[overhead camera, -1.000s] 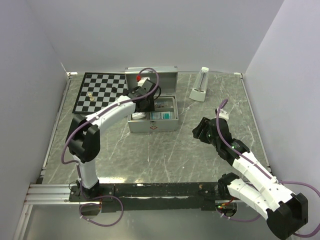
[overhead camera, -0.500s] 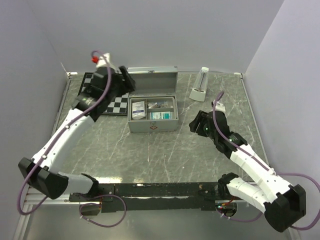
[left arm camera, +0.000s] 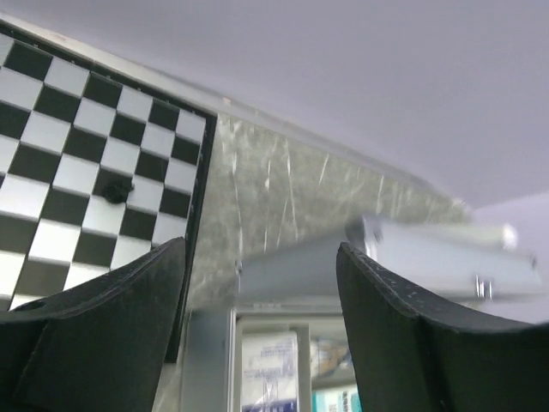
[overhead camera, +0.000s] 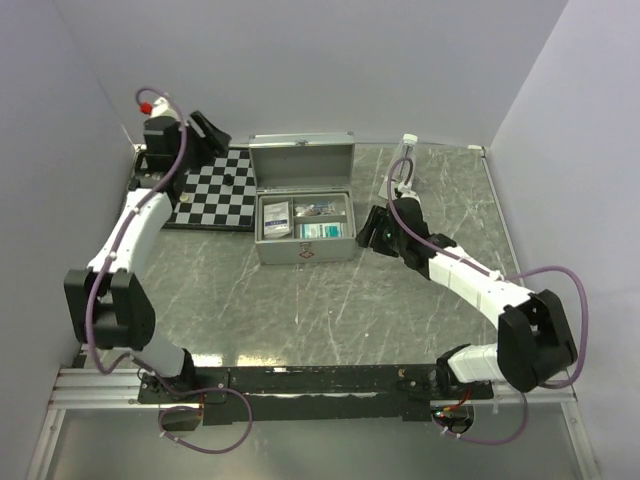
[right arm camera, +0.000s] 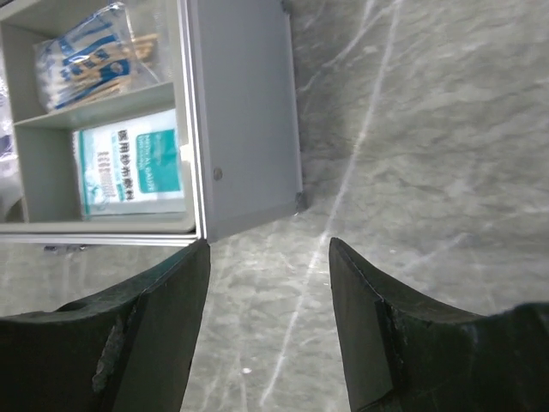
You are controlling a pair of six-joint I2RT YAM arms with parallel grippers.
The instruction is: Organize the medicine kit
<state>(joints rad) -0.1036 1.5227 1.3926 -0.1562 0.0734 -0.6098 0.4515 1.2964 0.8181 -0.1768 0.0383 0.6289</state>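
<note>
Medicine kit (overhead camera: 305,248) at centre rear of worktop (overhead camera: 300,300), lid upright.
Left compartment: white box (overhead camera: 277,215).
Right rear: clear sachet bundle (right arm camera: 90,51).
Right front: teal-printed packet (right arm camera: 129,163); print detail visible in right wrist view only.
Left claw (left arm camera: 262,257): open, empty, raised over chessboard (left arm camera: 77,172).
Right claw (right arm camera: 268,249): open, empty, beside kit's right wall.
</note>
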